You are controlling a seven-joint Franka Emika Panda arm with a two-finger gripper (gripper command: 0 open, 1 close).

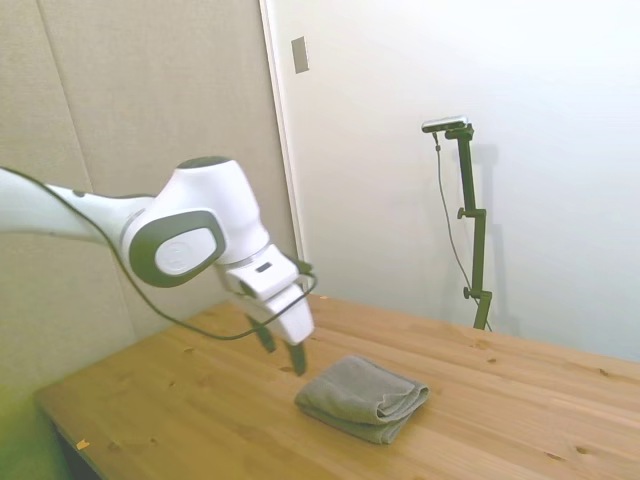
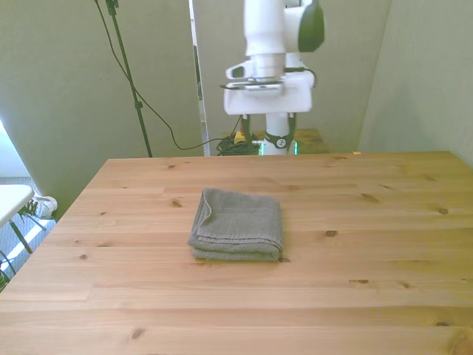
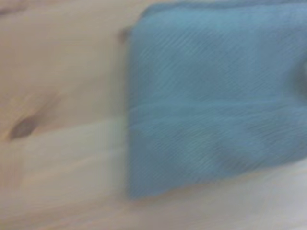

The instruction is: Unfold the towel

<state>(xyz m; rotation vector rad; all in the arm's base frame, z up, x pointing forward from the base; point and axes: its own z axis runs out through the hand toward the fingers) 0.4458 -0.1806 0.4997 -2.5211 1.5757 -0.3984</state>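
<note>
The grey-taupe towel (image 1: 362,398) lies folded on the wooden table (image 1: 200,400), roughly in the middle of the tabletop, its layered edges stacked on the side nearest the front camera. In the front view it sits as a compact, nearly square pad (image 2: 238,225), with a rounded fold along the front view's left side.

The white arm's gripper (image 1: 281,352) hangs in the air above the table, just beside the towel's edge and not touching it. In the side view its 2 dark fingers (image 1: 297,357) point downward with a clear gap between them, so the jaws stand released and hold nothing. In the front view the fingers are visible against the background.

The wrist view, blurred, shows the towel (image 3: 216,96) with a bluish cast over pale planks with dark knots.
</note>
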